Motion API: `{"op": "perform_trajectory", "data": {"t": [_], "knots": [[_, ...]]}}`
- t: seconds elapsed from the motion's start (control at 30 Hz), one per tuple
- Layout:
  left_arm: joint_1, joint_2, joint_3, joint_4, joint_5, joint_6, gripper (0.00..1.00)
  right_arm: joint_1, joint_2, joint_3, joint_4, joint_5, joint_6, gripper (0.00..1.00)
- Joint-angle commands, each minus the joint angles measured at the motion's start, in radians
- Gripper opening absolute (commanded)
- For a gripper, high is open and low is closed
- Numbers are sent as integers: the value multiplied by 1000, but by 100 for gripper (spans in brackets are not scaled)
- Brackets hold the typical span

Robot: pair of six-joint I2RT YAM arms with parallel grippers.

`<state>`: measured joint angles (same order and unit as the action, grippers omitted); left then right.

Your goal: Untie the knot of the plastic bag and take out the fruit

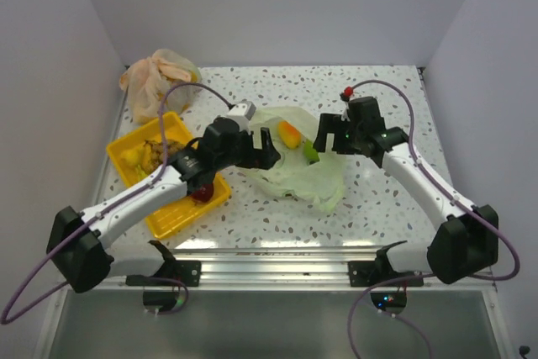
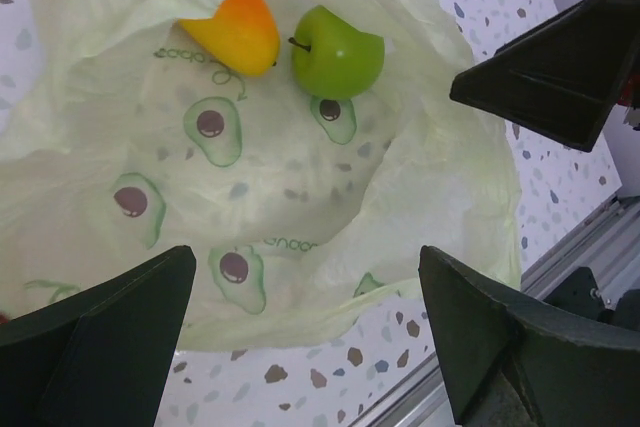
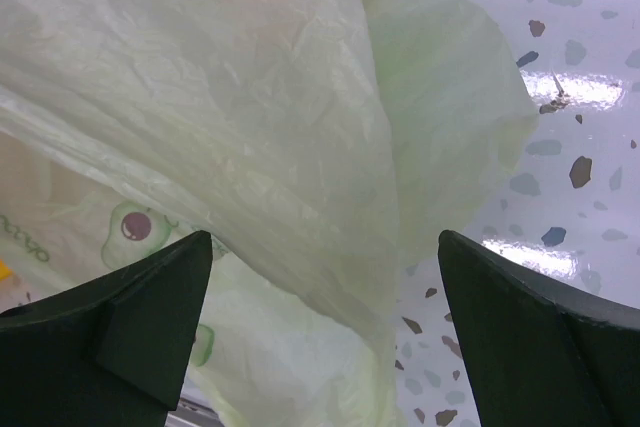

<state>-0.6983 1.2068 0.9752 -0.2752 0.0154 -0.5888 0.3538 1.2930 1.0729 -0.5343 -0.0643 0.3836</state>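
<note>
Left gripper [image 2: 305, 337] fingers spread wide and empty over the open plastic bag [image 2: 420, 177]; right gripper [image 3: 320, 332] is splayed too, a raised fold of bag between its fingers, contact unclear. The pale green, avocado-printed bag lies between the grippers, holding the orange-yellow fruit [image 2: 235, 32] and the green round fruit [image 2: 338, 50]. The yellow tray [image 1: 134, 134] holds fruit half-hidden under the left arm [image 1: 143, 195].
</note>
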Motion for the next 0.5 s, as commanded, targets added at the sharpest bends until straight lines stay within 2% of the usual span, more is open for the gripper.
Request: {"op": "perform_trajectory", "data": {"t": [0.0, 0.2, 0.3, 0.4, 0.43, 0.47], "knots": [[-90, 91, 42, 195, -89, 0, 100, 11, 72, 61, -12, 63, -6, 99], [-193, 293, 14, 304, -101, -17, 100, 10, 153, 7, 61, 233, -9, 99], [-214, 358, -21, 326, -114, -42, 100, -4, 190, -14, 103, 244, -14, 97], [-216, 388, -65, 362, -109, -59, 100, -12, 238, -19, 148, 236, -34, 84], [-217, 398, -73, 369, -104, -60, 100, -13, 250, -19, 155, 239, -41, 73], [-219, 404, -79, 373, -95, -62, 100, -15, 259, -18, 160, 241, -46, 67]]}}
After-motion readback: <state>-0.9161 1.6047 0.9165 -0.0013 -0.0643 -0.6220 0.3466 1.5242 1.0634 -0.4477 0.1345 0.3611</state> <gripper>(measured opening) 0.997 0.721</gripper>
